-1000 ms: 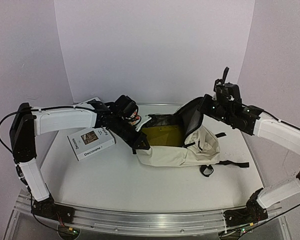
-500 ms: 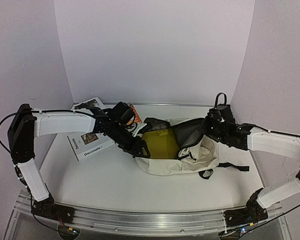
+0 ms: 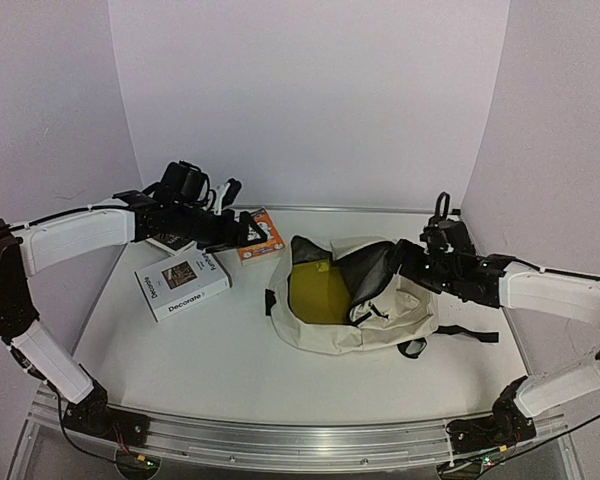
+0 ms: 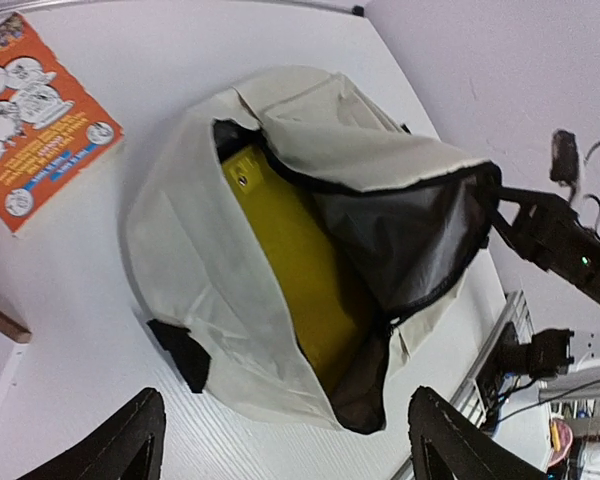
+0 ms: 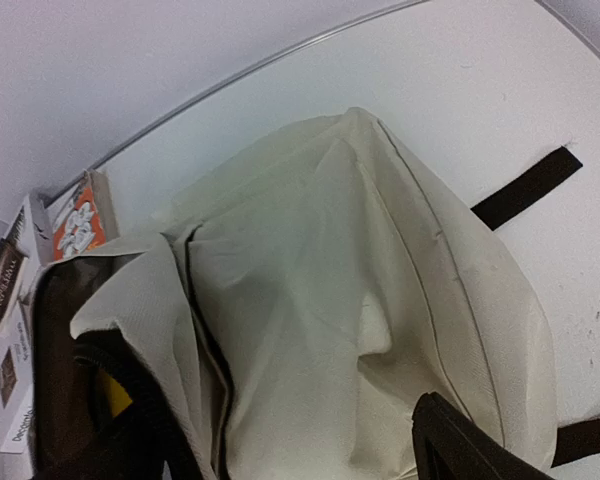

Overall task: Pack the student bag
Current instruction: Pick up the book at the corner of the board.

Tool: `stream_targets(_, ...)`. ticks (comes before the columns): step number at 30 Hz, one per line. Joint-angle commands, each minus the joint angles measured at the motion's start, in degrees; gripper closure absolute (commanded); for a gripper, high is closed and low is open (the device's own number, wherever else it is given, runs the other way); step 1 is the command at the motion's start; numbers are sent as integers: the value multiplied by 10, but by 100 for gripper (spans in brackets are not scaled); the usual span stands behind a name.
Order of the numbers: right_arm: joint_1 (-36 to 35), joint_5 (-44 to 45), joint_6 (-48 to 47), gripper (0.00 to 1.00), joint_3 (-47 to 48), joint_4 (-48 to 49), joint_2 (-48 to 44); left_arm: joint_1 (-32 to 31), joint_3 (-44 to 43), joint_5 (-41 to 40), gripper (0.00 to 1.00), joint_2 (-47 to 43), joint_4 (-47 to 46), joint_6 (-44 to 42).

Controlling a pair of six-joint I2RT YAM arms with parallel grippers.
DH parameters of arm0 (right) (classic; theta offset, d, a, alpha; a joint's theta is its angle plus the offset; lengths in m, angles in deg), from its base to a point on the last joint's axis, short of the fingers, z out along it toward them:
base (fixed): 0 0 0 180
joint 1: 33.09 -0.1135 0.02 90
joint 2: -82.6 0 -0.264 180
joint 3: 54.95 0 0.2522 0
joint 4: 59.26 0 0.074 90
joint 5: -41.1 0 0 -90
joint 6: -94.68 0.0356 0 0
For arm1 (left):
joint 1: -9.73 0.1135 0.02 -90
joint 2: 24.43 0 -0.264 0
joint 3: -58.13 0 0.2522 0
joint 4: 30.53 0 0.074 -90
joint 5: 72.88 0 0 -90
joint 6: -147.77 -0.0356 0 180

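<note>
White table (image 3: 230, 350), smooth, bare room toward 6 o'clock. Student bag (image 3: 325, 335), soft cream fabric, slumps right of centre with its mouth gaping, a flat yellow slab (image 3: 315, 290) inside. Boxy white book (image 3: 180, 282) at the bag's 9, glossy orange booklet (image 3: 258, 235) at its 11. Left gripper (image 4: 280, 410) spread wide and empty near the booklet. Right gripper (image 3: 425, 258) spread by the bag's 2 o'clock edge.

Book (image 3: 182, 284) lies left of bag (image 3: 405, 308), folder (image 3: 315, 292) perhaps inside.
</note>
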Motion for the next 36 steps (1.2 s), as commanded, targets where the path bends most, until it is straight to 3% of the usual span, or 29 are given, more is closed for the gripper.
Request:
stream_targets(1,0,-112,-85,8,9,13,-71,50,13,-20,15,-26,-36,45)
stream_targets(3,-1,-160,-105,2,15,3,-100,85,15,-22,14,-22,-36,66)
stream_targets(9,0,-174,-109,2,31,-5,-144,173,44,-57,14,-23,-68,123)
stream_targets(17,0,-172,-117,2,68,1,-134,311,124,-50,14,13,-229,243)
stream_targets(27,0,-166,-103,2,64,3,-149,374,102,-49,17,139,-291,283)
stream_targets(33,0,-155,-99,2,62,3,-159,378,76,-45,18,182,-291,272)
stream_targets(36,0,-154,-100,2,63,2,-158,385,64,-37,25,207,-291,272)
